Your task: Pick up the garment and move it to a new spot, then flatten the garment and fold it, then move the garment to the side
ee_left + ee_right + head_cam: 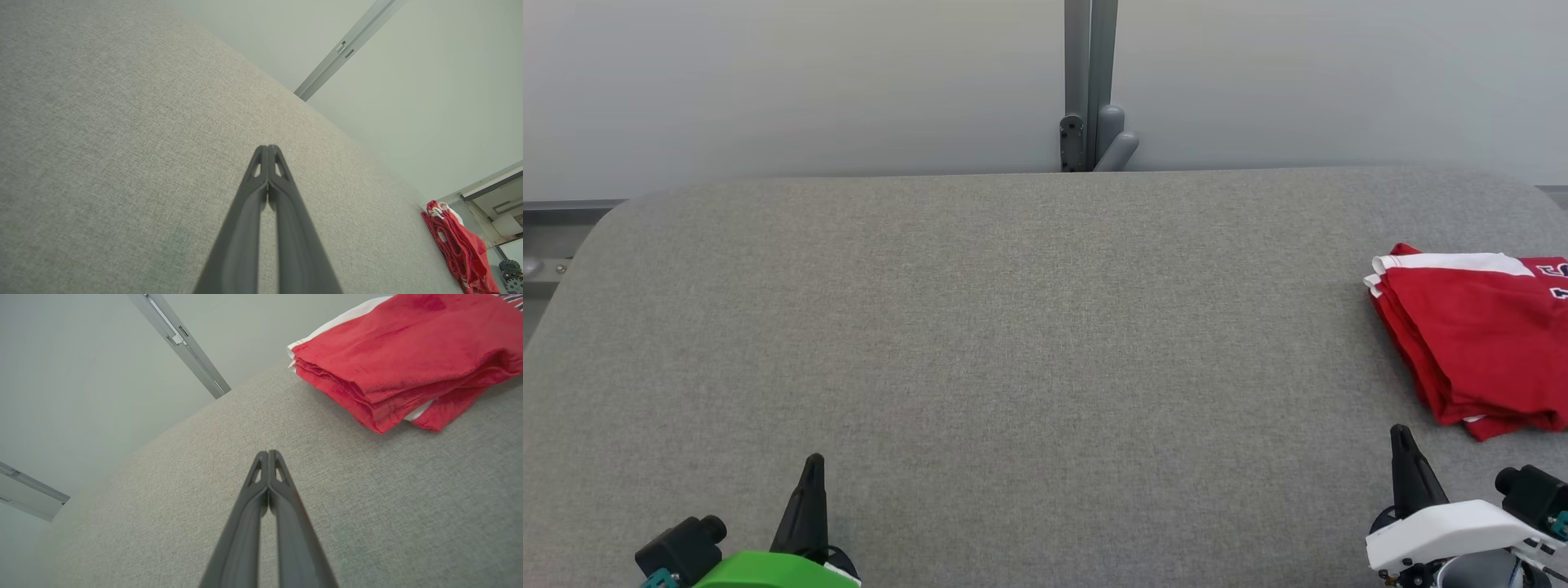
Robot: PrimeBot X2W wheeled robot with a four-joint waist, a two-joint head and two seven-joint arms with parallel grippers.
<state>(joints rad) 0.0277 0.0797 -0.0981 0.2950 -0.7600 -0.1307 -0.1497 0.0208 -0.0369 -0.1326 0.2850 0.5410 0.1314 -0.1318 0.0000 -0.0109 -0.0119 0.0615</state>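
Nearest the robot, the left gripper point(814, 467) hangs low over the near left part of the grey woven-fabric table top point(1013, 327). Its two dark fingers are pressed together along their length and hold nothing. The right gripper point(1401, 437) hangs at the near right in the same condition, with tips touching and no cloth between them. Both point away from the robot.

The red folded garment with white trim point(1474, 343) lies on the table top just beyond the right gripper and slightly to its right, apart from it. The right arm is much the nearer; the left is well apart from the garment.

The stacked fold edges face left and run obliquely away from the robot. The garment's right part leaves the head view, so its long axis cannot be determined.

Judgement: the garment already lies folded at the side.

Farthest off, a grey metal post point(1090, 82) stands against the wall.
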